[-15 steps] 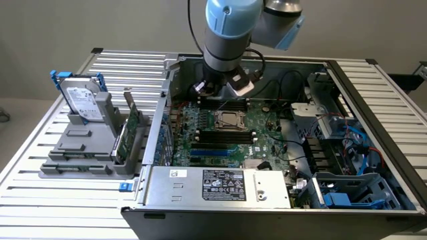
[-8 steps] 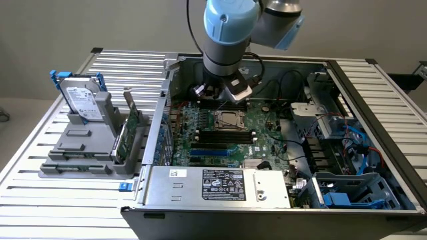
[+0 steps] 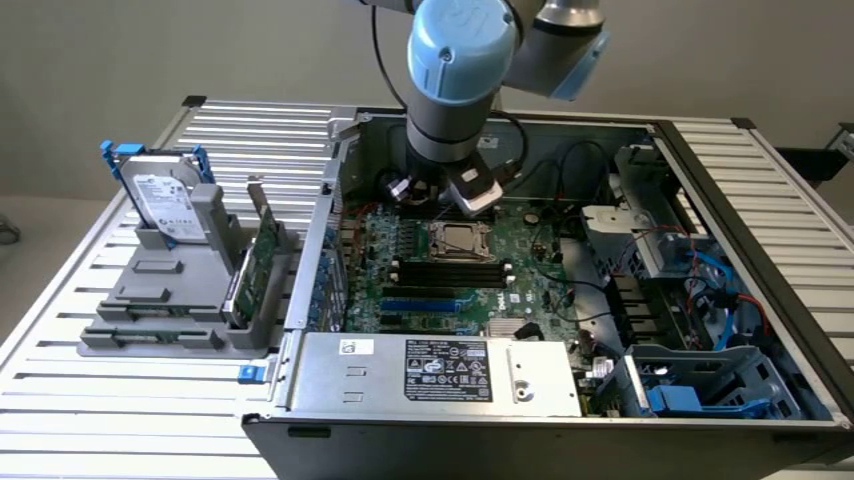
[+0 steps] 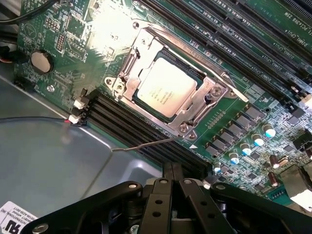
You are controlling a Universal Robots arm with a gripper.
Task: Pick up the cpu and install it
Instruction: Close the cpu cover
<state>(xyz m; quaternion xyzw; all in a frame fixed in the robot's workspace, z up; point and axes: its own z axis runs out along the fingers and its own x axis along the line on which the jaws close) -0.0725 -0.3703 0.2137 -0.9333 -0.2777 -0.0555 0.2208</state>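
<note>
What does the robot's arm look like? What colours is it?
The arm is a thick, round, silver-grey tube with smooth light blue caps on its joints. A thin black cable runs down beside it. At the end, the jaws are black, made of flat bars joined with round bolts, a few of them shiny.

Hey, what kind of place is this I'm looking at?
Likely a robotics lab bench for computer assembly: an open PC case sits on a slatted metal table, a robot arm hangs over its motherboard, and a hard drive stands in a grey fixture.
</note>
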